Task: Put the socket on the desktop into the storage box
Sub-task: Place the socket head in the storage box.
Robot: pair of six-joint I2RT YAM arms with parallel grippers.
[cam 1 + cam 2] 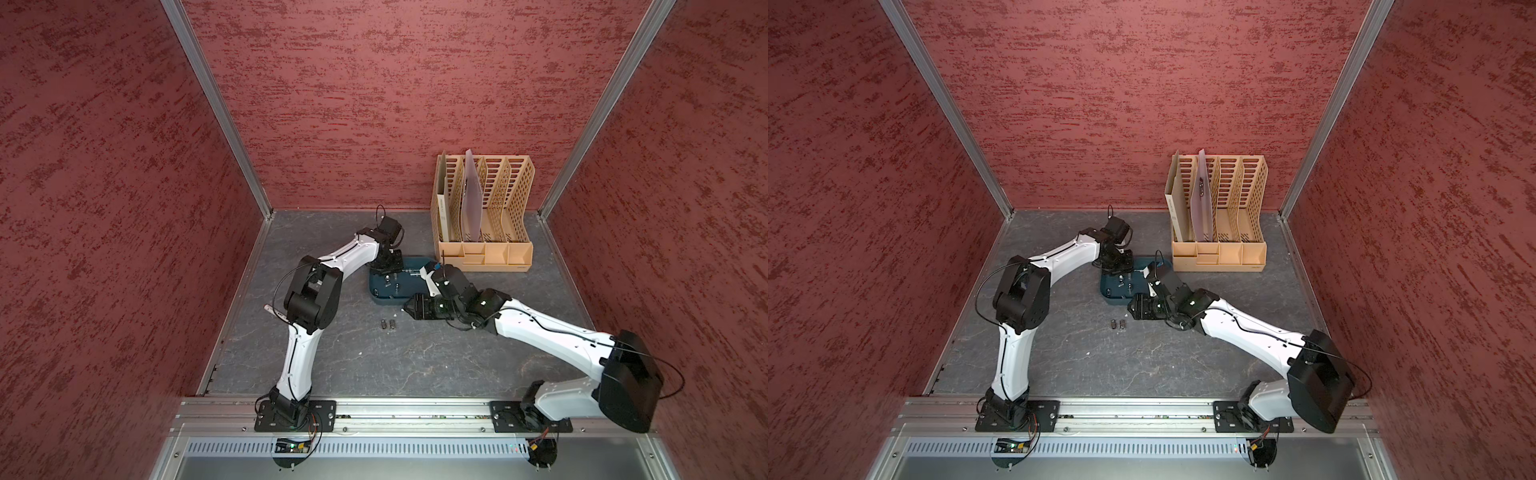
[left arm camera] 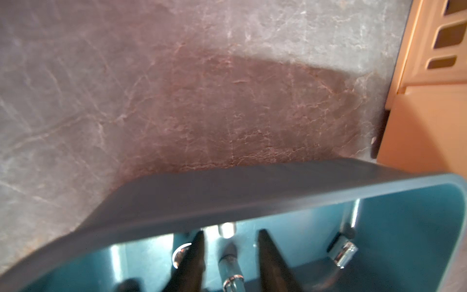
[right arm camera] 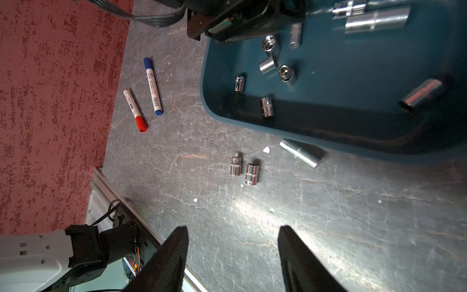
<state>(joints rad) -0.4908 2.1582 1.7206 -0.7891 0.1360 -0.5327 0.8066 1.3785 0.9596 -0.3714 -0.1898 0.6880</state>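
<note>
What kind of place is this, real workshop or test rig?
Likely an enclosed robot test cell: two arms bolted to an aluminium rail, red textured wall panels on three sides, and a file rack and storage box staged on a marble-look desktop.

- The box [image 2: 252, 192] is blurred in the left wrist view and runs off its edge, as do the left fingers [image 2: 192, 268].
- The right arm [image 1: 446, 282] hides one end of the box in both top views.
- Two sockets [image 1: 387, 324] on the tabletop [image 1: 415, 361] are too small there to tell their type.
- The right fingers [image 3: 166, 263] are cut off by the right wrist view's edge.
</note>
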